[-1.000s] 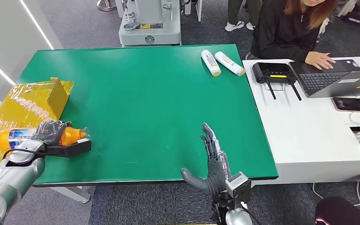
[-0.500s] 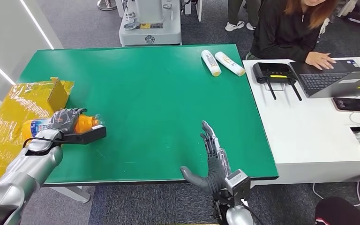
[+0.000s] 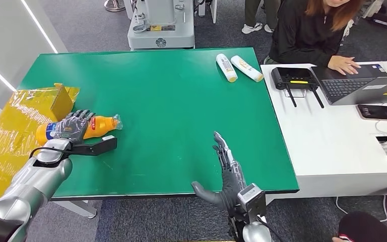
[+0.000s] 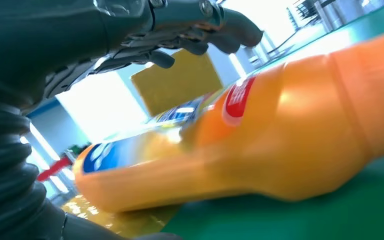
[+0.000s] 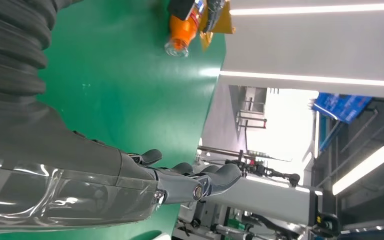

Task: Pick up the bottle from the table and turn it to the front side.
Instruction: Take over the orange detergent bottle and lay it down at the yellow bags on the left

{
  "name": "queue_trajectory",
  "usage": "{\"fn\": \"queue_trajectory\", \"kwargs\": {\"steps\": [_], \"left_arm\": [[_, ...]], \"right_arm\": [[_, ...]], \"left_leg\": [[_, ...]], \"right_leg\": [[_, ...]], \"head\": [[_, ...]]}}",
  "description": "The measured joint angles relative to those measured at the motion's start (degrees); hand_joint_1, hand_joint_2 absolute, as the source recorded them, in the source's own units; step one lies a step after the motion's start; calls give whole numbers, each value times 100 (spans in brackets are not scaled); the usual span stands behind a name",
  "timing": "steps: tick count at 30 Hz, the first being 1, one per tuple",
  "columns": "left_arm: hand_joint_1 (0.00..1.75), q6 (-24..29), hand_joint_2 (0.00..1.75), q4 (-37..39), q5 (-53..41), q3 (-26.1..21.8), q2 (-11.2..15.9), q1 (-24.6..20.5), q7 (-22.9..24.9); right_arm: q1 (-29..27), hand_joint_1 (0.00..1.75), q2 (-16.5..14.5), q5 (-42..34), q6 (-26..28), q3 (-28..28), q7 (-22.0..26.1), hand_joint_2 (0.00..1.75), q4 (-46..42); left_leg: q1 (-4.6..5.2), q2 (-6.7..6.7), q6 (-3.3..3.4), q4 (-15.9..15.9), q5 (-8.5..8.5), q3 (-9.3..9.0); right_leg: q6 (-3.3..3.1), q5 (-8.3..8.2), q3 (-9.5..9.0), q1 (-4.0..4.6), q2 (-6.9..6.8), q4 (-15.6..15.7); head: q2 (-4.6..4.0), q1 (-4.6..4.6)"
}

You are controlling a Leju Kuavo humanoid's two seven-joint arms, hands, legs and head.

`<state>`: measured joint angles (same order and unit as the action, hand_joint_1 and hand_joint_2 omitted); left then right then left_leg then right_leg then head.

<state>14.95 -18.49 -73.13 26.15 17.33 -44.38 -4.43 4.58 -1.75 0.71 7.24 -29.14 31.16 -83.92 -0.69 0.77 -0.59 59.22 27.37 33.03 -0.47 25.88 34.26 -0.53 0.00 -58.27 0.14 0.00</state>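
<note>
The left hand (image 3: 71,127), at the left of the head view, has its dark fingers (image 4: 180,40) open over the middle of the orange bottle (image 3: 80,128) and is releasing it. The bottle lies on its side, cap end toward the centre of the frame and base toward the left edge, at the left border of the green table (image 3: 171,101); its base end extends over the yellow wrapped box (image 3: 15,131) in the left part of the frame. In the left wrist view the bottle (image 4: 260,135) shows a blue and red label, with green surface under its neck end and yellow wrap under its base end. Whether the bottle rests on the table or is raised clear of it cannot be determined. The right hand (image 3: 226,171), at lower centre of the head view, is open with fingers extended and thumb spread to the left; it holds nothing and sits over the near edge of the table. In the upper centre, two white bottles (image 3: 237,67) lie side by side near the far right corner of the table. To the right stands a white desk (image 3: 332,141) carrying a black router (image 3: 296,79), a laptop (image 3: 368,88) and a phone (image 3: 379,112). A person (image 3: 317,30) in a dark top sits at the upper right with one hand at the laptop. The floor (image 3: 80,20) is grey carpet.
</note>
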Motion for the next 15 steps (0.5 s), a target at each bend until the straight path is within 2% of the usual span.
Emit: {"fn": "queue_trajectory", "kwargs": {"steps": [8, 15], "left_arm": [[0, 240, 175, 0, 130, -74, -133, 54, -172], [0, 494, 175, -15, 387, -333, -300, 127, -538]], "right_arm": [[-100, 0, -15, 252, -130, 1, -227, 175, -70], [-129, 0, -17, 278, -264, 2, -272, 175, -101]], "left_leg": [[0, -1, 0, 0, 0, 2], [1, -2, 1, 1, 0, 1]], "right_leg": [[0, 0, 0, 0, -2, 0], [0, 0, -1, 0, -3, 0]], "head": [[0, 0], [-1, 0]]}}
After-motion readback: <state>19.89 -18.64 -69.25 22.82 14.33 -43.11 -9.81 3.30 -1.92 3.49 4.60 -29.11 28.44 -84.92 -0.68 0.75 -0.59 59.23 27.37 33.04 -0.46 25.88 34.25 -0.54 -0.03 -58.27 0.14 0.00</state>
